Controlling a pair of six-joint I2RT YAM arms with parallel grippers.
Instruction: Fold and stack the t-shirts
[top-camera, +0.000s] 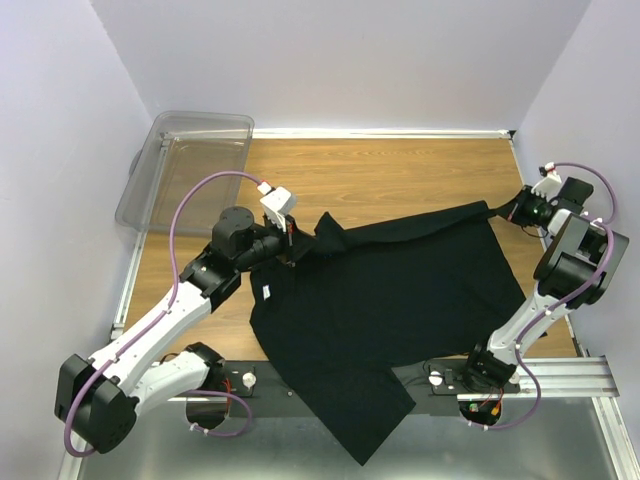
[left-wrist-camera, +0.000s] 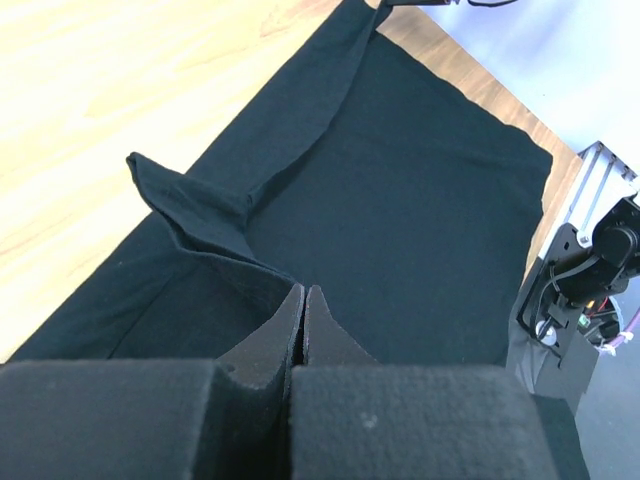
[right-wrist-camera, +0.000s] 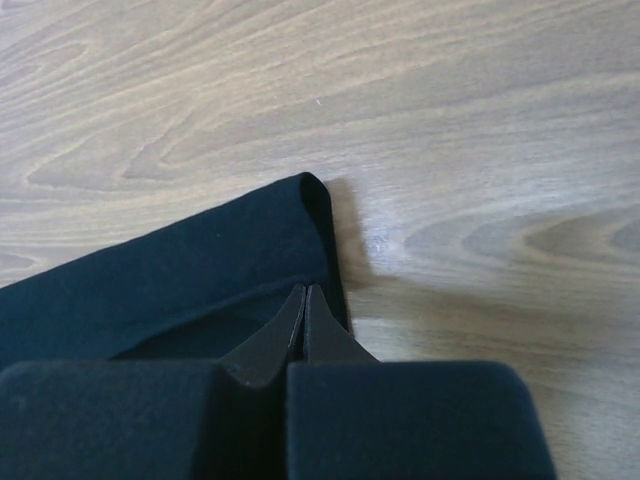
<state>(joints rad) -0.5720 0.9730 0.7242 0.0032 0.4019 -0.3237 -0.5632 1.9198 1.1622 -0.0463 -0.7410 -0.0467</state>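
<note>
One black t-shirt (top-camera: 400, 290) lies spread over the wooden table, its lower corner hanging past the near edge. A small white tag (top-camera: 268, 292) shows near its left side. My left gripper (top-camera: 297, 240) is shut on the shirt's upper left part, where the cloth bunches into a ridge (left-wrist-camera: 200, 215). My right gripper (top-camera: 508, 212) is shut on the upper right corner, and the top edge runs slack between the two. In the wrist views both left jaws (left-wrist-camera: 304, 290) and right jaws (right-wrist-camera: 304, 288) are pressed together over black cloth (right-wrist-camera: 180, 280).
A clear plastic bin (top-camera: 190, 150) stands at the back left, partly off the table. Bare wood (top-camera: 400, 170) lies behind the shirt. A metal rail (top-camera: 560, 375) with the arm bases runs along the near edge. Walls close in left, right and back.
</note>
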